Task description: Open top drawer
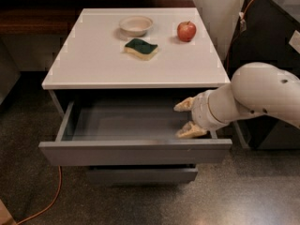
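Observation:
The top drawer (131,152) is a wide grey drawer with a flat handleless front. It stands pulled out from under the white tabletop (93,64), and its grey inside shows empty. My gripper (185,118) is at the drawer's right end, over the inside near the right wall, behind the front panel. Its two cream fingers (183,105) are spread apart and hold nothing. The white arm reaches in from the right.
A white bowl (135,24), a green and yellow sponge (140,48) and a red apple (186,31) sit on the tabletop. A narrower grey drawer front (140,175) shows below. A dark cabinet (274,41) stands right. An orange cable (49,200) lies on the floor.

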Action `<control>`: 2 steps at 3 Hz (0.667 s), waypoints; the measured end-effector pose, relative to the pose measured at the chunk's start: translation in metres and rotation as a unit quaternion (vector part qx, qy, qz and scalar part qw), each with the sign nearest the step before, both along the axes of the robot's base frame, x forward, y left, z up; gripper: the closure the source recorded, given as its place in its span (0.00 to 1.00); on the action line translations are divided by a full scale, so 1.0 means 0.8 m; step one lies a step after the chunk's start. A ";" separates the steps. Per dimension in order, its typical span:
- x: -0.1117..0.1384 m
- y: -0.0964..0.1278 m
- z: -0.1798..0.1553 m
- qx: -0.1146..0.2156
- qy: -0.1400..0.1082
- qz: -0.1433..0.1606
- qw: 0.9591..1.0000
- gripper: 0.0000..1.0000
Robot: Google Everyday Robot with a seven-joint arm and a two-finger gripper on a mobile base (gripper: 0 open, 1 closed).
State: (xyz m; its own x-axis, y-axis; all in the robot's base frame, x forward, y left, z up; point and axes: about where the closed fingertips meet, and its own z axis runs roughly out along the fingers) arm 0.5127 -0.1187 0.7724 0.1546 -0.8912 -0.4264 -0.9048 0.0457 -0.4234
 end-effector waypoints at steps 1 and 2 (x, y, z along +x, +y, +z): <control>0.024 0.002 0.003 -0.002 0.010 -0.003 1.000 0.64; 0.045 0.001 -0.017 -0.013 0.029 -0.008 0.999 0.88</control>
State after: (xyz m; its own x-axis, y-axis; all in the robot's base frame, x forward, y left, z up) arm 0.5485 -0.1178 0.7585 0.1146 -0.9045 -0.4108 -0.9274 0.0508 -0.3706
